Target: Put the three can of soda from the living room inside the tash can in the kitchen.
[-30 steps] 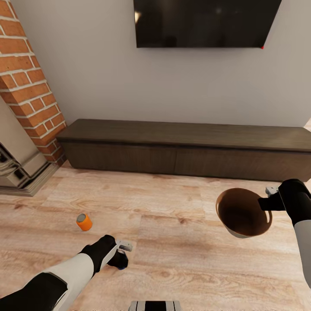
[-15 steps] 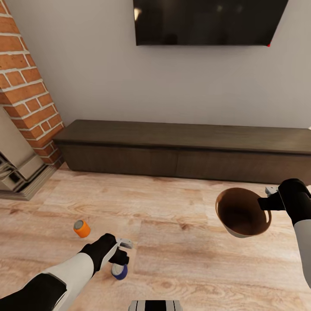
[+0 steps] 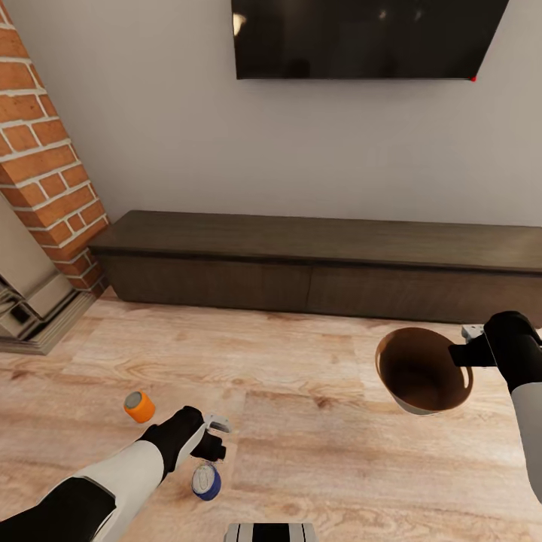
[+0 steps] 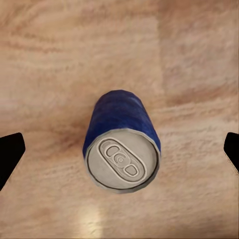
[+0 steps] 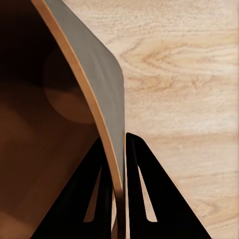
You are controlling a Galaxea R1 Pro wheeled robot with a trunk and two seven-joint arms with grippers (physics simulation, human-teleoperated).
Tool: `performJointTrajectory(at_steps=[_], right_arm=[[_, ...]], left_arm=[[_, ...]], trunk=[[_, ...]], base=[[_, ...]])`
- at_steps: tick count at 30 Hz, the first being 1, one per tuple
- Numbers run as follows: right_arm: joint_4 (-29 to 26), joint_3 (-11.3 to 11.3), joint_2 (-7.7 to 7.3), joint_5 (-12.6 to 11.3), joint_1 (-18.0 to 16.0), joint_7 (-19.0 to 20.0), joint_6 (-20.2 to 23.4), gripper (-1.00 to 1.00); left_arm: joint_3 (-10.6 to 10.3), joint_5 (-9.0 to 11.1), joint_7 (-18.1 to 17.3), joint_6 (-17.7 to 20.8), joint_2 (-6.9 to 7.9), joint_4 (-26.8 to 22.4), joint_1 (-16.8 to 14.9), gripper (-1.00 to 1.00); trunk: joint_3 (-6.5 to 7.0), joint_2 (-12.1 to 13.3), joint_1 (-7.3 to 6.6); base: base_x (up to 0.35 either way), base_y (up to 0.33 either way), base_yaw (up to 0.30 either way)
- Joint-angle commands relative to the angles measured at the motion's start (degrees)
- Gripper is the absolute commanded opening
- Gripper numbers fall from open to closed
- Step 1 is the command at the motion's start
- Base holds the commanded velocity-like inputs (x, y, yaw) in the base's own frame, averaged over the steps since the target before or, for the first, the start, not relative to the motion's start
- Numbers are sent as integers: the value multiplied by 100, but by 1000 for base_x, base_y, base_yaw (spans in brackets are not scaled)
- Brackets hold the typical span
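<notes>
My left arm reaches forward and down from the lower left of the head view, white forearm and black wrist, and my left gripper (image 3: pixel 214 444) hangs low over the floor. In its wrist camera the two black fingertips (image 4: pixel 10 154) sit far apart at the frame's edges, open and holding nothing. My right arm comes in from the right; my right gripper (image 3: pixel 461 354) is clamped, its fingers (image 5: pixel 149 199) pinching the trash can's (image 3: pixel 421 369) wall.

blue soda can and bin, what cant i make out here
- Blue soda can: its base, hidden behind its own body in the left wrist view.
- Trash bin: its bottom, lost in the dark brown inside.
- Third soda can: beside the orange soda can, no other orange can is in frame.
</notes>
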Motion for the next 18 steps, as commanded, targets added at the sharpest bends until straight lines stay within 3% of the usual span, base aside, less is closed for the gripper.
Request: performJointTrajectory(at_steps=[1,11,18], right_arm=[[0,-4,0,-58,-3,23,16,-100],[1,-3,-2,-58,-3,23,16,-100],[1,-3,-9,-58,-1,23,16,-100]], left_arm=[[-1,0,2,0,0,-1,0,100],[-3,0,17,-3,-4,-15,0,100],[-3,0,25,0,-7,-32,0,100]], trunk=[[1,0,-1],[0,0,-1],[-191,-10,18]], base=[[209,0,0],[54,0,0],[3,0,0]])
